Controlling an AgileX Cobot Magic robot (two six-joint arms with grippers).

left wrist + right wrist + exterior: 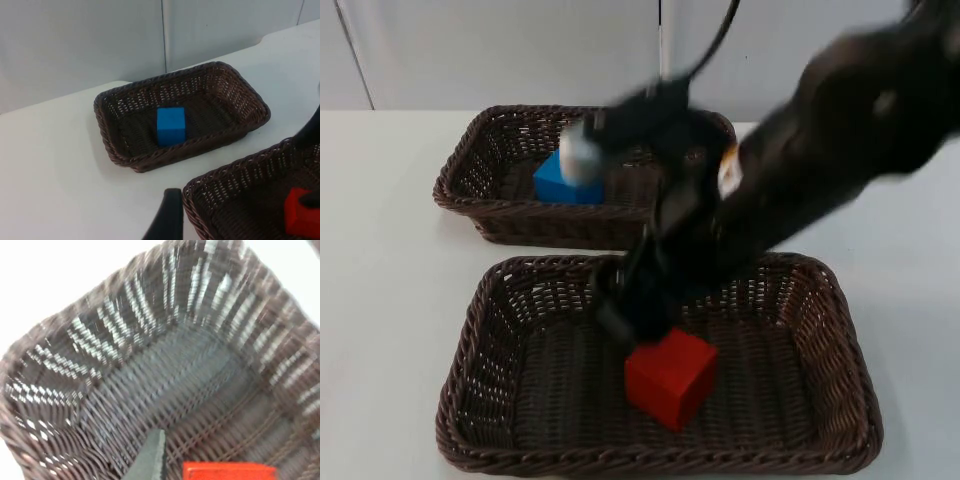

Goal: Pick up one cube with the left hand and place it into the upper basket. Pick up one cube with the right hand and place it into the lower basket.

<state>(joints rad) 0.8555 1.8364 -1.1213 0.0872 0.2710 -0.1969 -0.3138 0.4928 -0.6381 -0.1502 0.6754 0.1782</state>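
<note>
I read the right gripper (632, 325) just above the red cube (670, 378), which sits on the floor of the lower brown wicker basket (470, 350); grip state unclear. The blue cube (171, 126) sits in the upper wicker basket (115, 100). The left gripper (167, 220) waits. Risk: a finger catching the cube on withdrawal and tipping it.

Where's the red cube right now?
The red cube lies inside the lower basket, right of centre in the top view, directly beneath the right gripper.
</note>
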